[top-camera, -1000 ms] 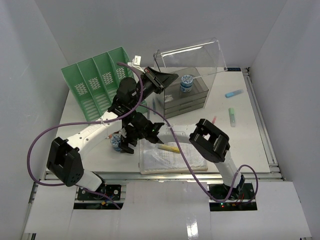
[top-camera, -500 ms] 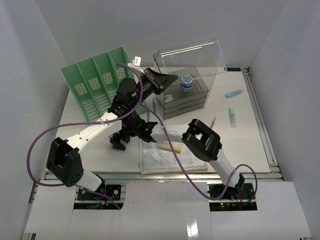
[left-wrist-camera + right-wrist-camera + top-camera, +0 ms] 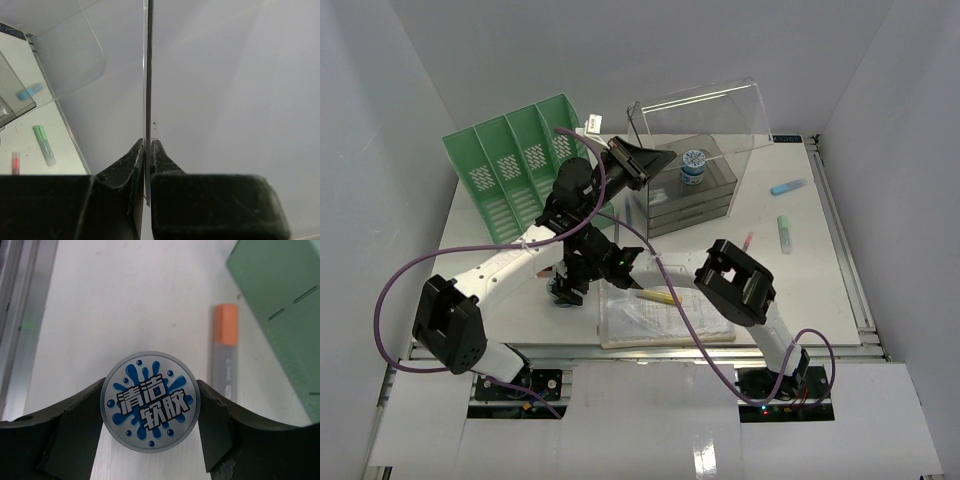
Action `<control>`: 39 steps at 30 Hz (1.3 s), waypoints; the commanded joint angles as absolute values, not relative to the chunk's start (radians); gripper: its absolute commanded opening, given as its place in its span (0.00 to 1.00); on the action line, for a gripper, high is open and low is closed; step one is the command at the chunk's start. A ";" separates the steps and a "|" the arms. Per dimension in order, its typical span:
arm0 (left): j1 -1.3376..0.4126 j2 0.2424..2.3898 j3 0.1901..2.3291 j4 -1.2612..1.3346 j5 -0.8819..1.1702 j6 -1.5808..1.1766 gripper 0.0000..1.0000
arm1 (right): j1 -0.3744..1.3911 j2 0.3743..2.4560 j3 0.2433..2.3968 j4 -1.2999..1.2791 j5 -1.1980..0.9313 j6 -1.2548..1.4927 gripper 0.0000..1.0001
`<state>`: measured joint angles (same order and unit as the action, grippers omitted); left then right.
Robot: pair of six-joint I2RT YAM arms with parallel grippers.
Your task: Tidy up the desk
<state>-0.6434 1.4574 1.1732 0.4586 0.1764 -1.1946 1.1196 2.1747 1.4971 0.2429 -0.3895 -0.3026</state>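
The white desk [image 3: 810,280] holds a clear plastic drawer box [image 3: 692,190]. My left gripper [image 3: 638,160] is shut on the box's clear lid [image 3: 705,115] and holds it raised; in the left wrist view the fingertips [image 3: 148,145] clamp the thin lid edge [image 3: 148,75]. My right gripper [image 3: 565,290] is low over the desk, left of the notebook. Its fingers are shut on a small round jar with a blue-and-silver label [image 3: 150,402]. A second jar of the same kind [image 3: 693,165] stands inside the open box.
A green slotted file rack [image 3: 515,165] stands at the back left, its corner near the right gripper [image 3: 280,300]. An orange-capped marker [image 3: 225,355] lies beside the jar. A notebook [image 3: 660,315] carries a yellow highlighter [image 3: 660,296]. Blue [image 3: 787,186] and green [image 3: 784,233] highlighters and a pink pen [image 3: 748,241] lie at the right.
My right gripper has moved slightly left to the jar on the desk and closed round it. The left arm has held still with the lid.
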 commanded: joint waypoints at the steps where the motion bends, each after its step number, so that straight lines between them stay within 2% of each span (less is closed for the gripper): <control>1: -0.638 1.392 1.186 0.501 0.178 -1.219 0.03 | 1.126 1.979 1.430 -0.021 -0.551 -0.552 0.08; 5: -0.638 1.404 1.220 0.465 0.160 -1.193 0.03 | 1.126 1.765 1.314 -0.301 -0.564 -0.910 0.08; 8: -0.638 1.421 1.245 0.458 0.159 -1.193 0.03 | 1.126 1.564 1.135 -0.342 -0.454 -1.019 0.08; 14: -0.638 1.431 1.256 0.472 0.166 -1.216 0.03 | 1.091 1.225 0.915 -0.346 -0.167 -1.062 0.08; 20: -0.638 1.424 1.256 0.462 0.167 -1.218 0.03 | 0.851 1.054 0.858 -0.240 -0.079 -1.042 0.08; 26: -0.638 1.436 1.253 0.468 0.176 -1.232 0.03 | 0.715 1.064 0.822 0.032 -0.006 -0.996 0.08; 34: -0.638 1.441 1.272 0.453 0.188 -1.230 0.03 | 0.686 1.210 0.834 0.424 0.106 -0.814 0.08; 39: -0.638 1.455 1.294 0.451 0.185 -1.232 0.03 | 0.684 1.264 0.870 0.479 0.096 -0.815 0.08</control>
